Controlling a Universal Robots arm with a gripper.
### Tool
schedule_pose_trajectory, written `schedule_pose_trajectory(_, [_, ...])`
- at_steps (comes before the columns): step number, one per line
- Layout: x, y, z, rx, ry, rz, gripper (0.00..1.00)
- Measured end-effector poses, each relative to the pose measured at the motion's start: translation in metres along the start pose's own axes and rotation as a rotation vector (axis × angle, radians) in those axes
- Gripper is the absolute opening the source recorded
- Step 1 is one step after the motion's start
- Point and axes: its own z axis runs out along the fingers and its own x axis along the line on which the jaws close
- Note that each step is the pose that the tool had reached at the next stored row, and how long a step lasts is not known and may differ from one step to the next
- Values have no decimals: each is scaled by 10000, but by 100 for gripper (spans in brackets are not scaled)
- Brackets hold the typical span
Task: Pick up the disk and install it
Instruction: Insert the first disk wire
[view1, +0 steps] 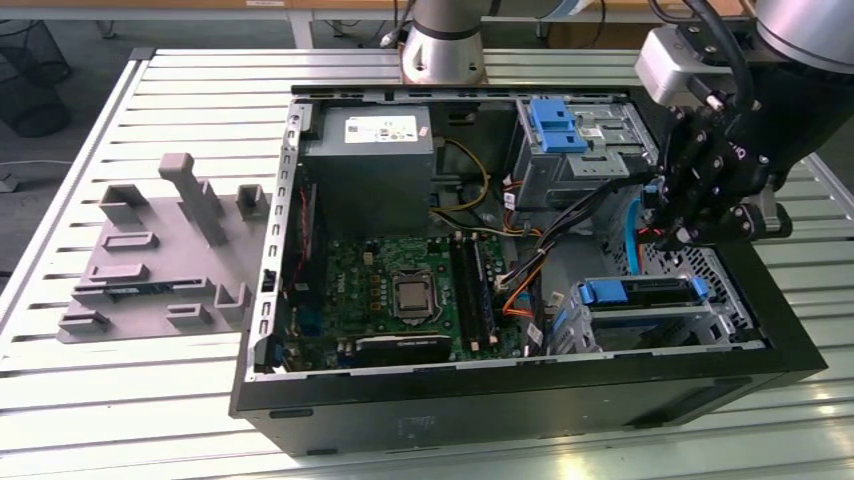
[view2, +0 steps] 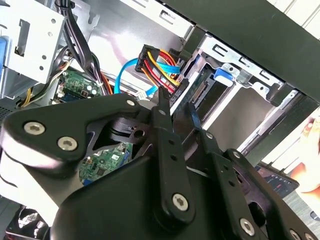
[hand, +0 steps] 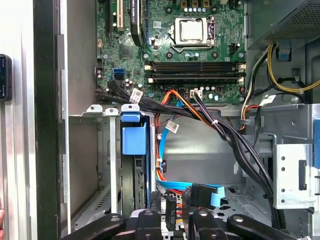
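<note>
The disk (view1: 641, 292), silver in a blue bracket, sits inside the lower drive cage at the near right corner of the open computer case (view1: 534, 385). In the first wrist view its blue bracket tab (hand: 134, 136) stands up in the cage slot. My black gripper (view1: 683, 232) hangs just behind that cage, low inside the case. In the second wrist view the gripper (view2: 178, 107) is right at the disk's rear edge (view2: 200, 90), where a connector with red, yellow and black wires (view2: 156, 62) meets it. A black connector (hand: 170, 210) lies at the gripper (hand: 172, 222) in the first wrist view.
A grey power supply box (view1: 367, 150) and the green motherboard (view1: 400, 290) fill the case's left half. A blue latch piece (view1: 554, 125) tops the upper cage. Cable bundles (hand: 220, 135) and a blue data cable (hand: 202, 194) cross beside the gripper. A grey parts holder (view1: 147, 250) lies on the slatted table.
</note>
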Motion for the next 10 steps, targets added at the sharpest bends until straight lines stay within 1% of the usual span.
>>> schedule_pose_trajectory(7, [0, -5, 24, 87, 11, 1, 31])
schedule_pose_trajectory(9, [0, -5, 24, 88, 12, 0, 31])
schedule_pose_trajectory(10, [0, -5, 25, 88, 12, 0, 29])
